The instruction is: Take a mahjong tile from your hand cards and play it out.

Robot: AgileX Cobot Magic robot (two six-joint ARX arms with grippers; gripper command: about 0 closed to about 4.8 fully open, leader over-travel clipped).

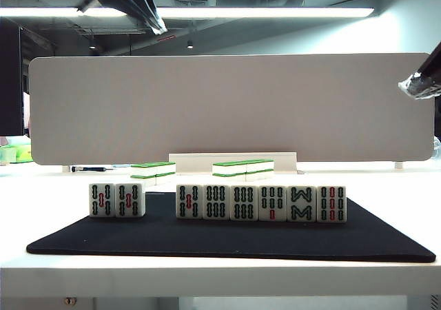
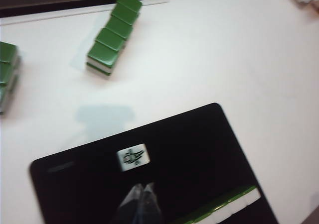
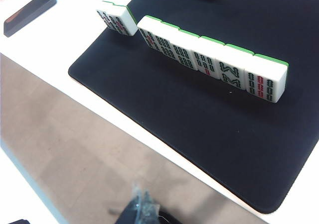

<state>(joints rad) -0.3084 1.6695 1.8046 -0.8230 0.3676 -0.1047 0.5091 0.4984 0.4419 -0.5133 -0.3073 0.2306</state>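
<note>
Glossy plastic hand cards [image 1: 217, 202] stand on a matt black cloth mat [image 1: 207, 241].

Open gap [image 1: 160, 201] between upright tiles [image 1: 260, 202]

Office-like lab, strip ceiling lights [image 1: 207, 12], exposed pipes, grey desk divider [image 1: 227, 107]

The left gripper [image 2: 142, 191] is seen closed, fingertips pressed together with nothing between them, raised high at the upper left of the exterior view. The right gripper [image 3: 142, 199] is held high at the right; its jaws are closed on nothing.
</note>
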